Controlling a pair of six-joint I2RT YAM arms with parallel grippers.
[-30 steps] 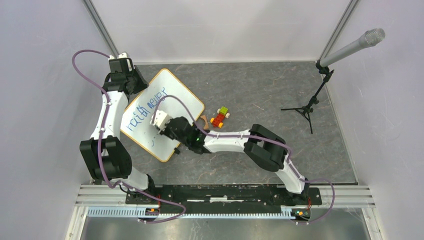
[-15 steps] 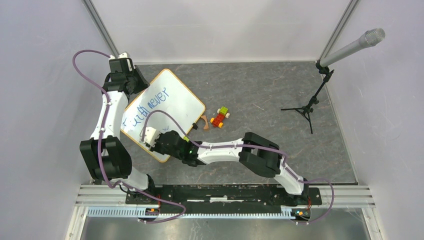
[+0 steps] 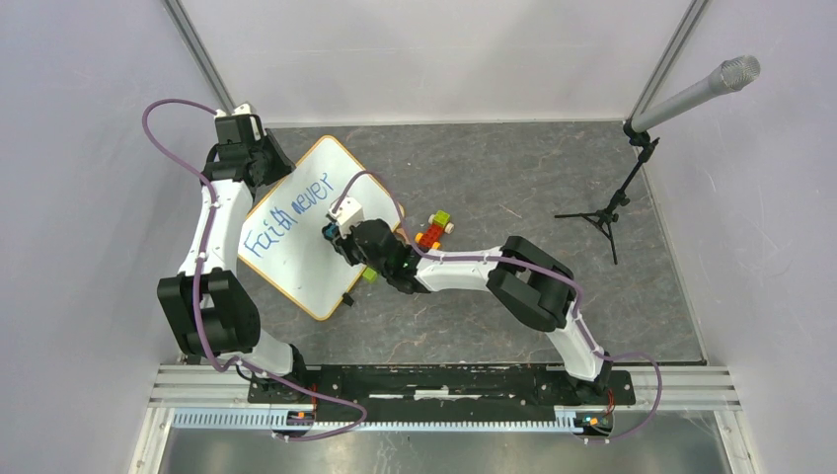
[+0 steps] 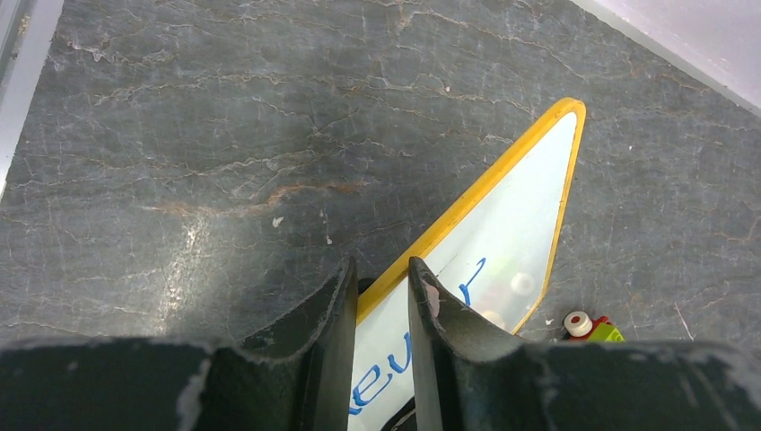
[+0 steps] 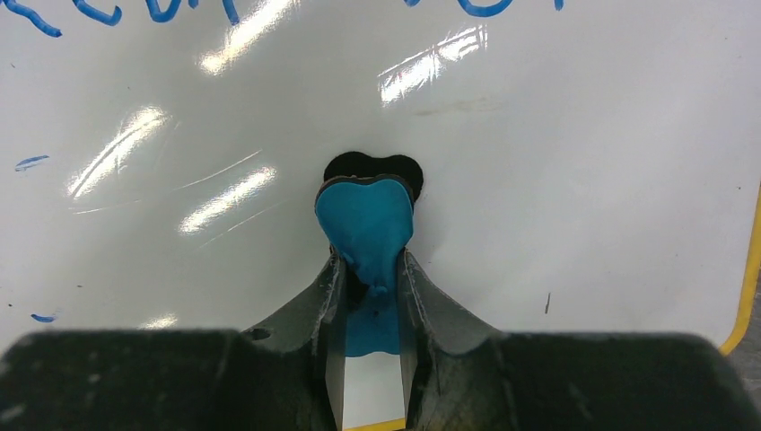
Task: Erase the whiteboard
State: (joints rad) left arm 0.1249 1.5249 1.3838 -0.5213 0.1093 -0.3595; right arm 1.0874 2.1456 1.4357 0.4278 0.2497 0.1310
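Item: whiteboard (image 3: 306, 262), held tilted above the grey surface (image 3: 513, 178), left of centre and set at an angle.
Marking: blue handwriting (image 3: 286, 212) runs along the board's left side, unerased.
Right end effector (image 5: 370, 260): clamped on a blue eraser (image 5: 365, 211), whose tip is pressed to bare white board just beside the lettering.
Left end effector (image 4: 380, 269): narrow, with its fingers astride the yellow rim (image 4: 467, 202) partway along the far left edge. It appears to pinch the board and steady it.
Step in hand: a wiping stroke, judged to be early in the task since the words are whole.
Next move calls for: sliding the eraser sideways onto the lettering with firm, even pressure, while the left grip stops the board from skating.
Top view alone shows: the full board and both arms.
Right wrist view alone shows: the eraser in the grip, its contact with the board, and small stray blue flecks.
Left wrist view alone shows: the rim passing between the fingers.
Hidden: how hard the left end effector clamps.
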